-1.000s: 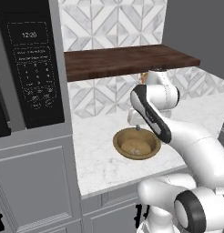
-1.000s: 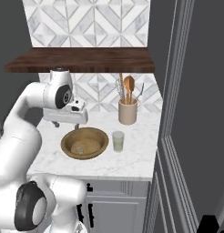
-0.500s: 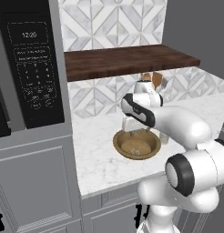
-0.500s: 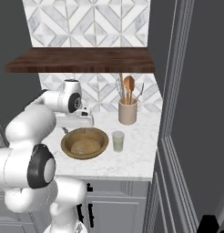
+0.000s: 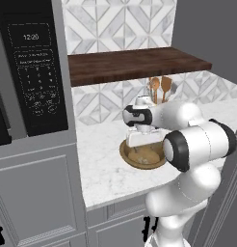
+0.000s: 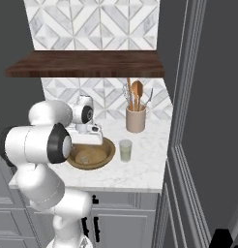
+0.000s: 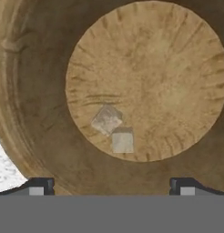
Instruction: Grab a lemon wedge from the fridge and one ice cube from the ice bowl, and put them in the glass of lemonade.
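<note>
The gripper hung wide open and empty over the ice bowl. Two ice cubes, apparently touching, lay inside; the next move called for descending onto one. The glass of lemonade stood just beside the bowl.

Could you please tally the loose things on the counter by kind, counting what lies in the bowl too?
Ice cubes: 2
Ice bowl: 1
Glass of lemonade: 1
Beige utensil cup: 1
Total: 5
</note>
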You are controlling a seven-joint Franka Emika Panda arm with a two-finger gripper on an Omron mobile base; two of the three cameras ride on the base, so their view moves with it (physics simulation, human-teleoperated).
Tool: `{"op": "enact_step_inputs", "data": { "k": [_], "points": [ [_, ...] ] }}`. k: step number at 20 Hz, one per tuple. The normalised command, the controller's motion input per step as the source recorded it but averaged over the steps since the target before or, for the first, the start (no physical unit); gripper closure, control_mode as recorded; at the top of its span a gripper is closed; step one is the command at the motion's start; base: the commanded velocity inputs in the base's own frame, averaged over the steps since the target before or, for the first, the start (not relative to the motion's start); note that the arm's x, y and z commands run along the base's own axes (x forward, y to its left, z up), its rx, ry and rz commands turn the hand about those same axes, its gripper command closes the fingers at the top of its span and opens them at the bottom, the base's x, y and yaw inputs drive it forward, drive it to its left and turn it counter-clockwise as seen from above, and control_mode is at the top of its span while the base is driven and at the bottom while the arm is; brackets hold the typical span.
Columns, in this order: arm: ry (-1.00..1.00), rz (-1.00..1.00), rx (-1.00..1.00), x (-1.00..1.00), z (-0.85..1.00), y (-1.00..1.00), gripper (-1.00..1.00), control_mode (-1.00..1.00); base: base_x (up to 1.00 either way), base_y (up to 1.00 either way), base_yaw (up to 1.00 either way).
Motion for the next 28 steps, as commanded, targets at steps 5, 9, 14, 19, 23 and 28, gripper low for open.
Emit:
{"op": "enact_step_inputs", "data": {
  "k": [5,9,14,19,23,28],
  "points": [
    [0.08,0.01,0.00,-0.11,-0.34,0.00,-1.00,-1.00,0.00,0.00,0.00],
    [0.01,0.01,0.00,-0.02,-0.28,0.00,-1.00,-1.00,0.00,0.00,0.00],
    [0.00,0.04,0.00,0.00,-0.28,0.00,-1.00,-1.00,0.00,0.00,0.00],
    [-0.05,0.17,0.00,0.00,-0.18,0.00,-1.00,-1.00,0.00,0.00,0.00],
    [-0.11,0.18,0.00,0.05,-0.14,0.00,-1.00,-1.00,0.00,0.00,0.00],
    [-0.14,0.15,0.08,0.25,-0.20,-0.04,-1.00,-1.00,0.00,0.00,0.00]
  ]
}}
